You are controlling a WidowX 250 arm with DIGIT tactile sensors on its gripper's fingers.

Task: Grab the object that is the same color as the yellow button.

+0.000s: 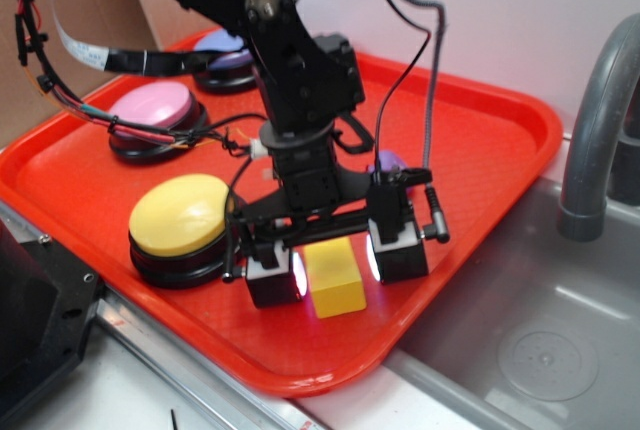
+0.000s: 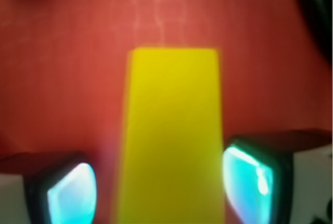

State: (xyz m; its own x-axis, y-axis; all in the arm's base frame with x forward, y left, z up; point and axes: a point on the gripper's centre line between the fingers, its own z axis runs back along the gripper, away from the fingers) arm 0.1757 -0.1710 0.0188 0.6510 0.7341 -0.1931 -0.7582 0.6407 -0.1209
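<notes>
Since it's what I'm after, cube first: the yellow cube (image 1: pixel 336 277) sits on the red tray (image 1: pixel 480 150), toward the tray's near rim, upright and flat on its base.
Gripper: my gripper (image 1: pixel 336 262) is down over the cube with one finger on each side, jaws spread. On the wrist cam I see a thin strip of red between the left glowing pad (image 2: pixel 73 193) and the cube, with the right pad right up against the cube's side, so I'd say not gripped yet, though it's blurry.
Yellow button (image 1: pixel 180 215): just to the left of the gripper in the exterior view, close to the finger on that side, apart from the cube.
Open room: bare tray to the right of the cube and behind it toward the far corner.
Tray edge: near rim is just in front of the cube.
Other buttons: pink button (image 1: pixel 155 110) and blue-purple button (image 1: pixel 225 50) sit farther back, well apart from the cube.
Beyond tray: grey sink (image 1: pixel 540 340) on the right with its faucet (image 1: pixel 600 120).
</notes>
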